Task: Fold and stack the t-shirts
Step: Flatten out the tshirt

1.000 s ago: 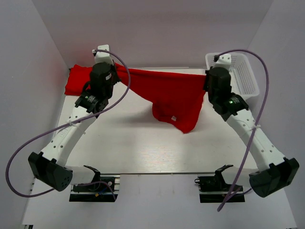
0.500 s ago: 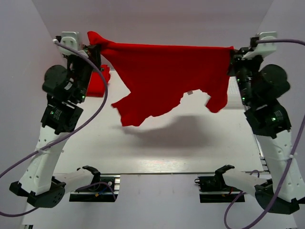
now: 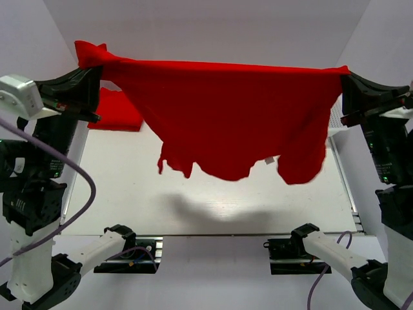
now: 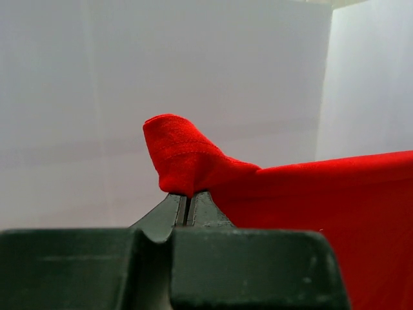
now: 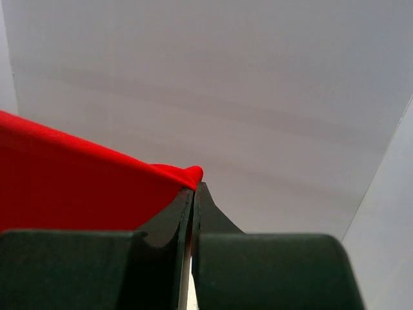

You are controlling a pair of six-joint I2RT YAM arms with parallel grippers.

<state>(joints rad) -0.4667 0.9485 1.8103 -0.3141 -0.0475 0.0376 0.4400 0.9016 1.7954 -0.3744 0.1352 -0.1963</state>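
A red t-shirt (image 3: 226, 110) hangs stretched in the air between my two grippers, its lower edge and white label dangling above the table. My left gripper (image 3: 95, 64) is shut on its left corner, which bunches above the jaws in the left wrist view (image 4: 184, 161). My right gripper (image 3: 345, 72) is shut on its right corner, seen in the right wrist view (image 5: 187, 175). A second red t-shirt (image 3: 116, 110) lies flat at the back left of the table, partly hidden behind the hanging one.
The white table (image 3: 129, 194) lies below, with the hanging shirt's shadow on it. The white mesh basket (image 3: 334, 119) at the back right shows only as a sliver behind the shirt. White walls close in on both sides and the back.
Both arms have risen and spread apart, lifting the t-shirt off the table. It now hangs wide and taut, closer to the camera.
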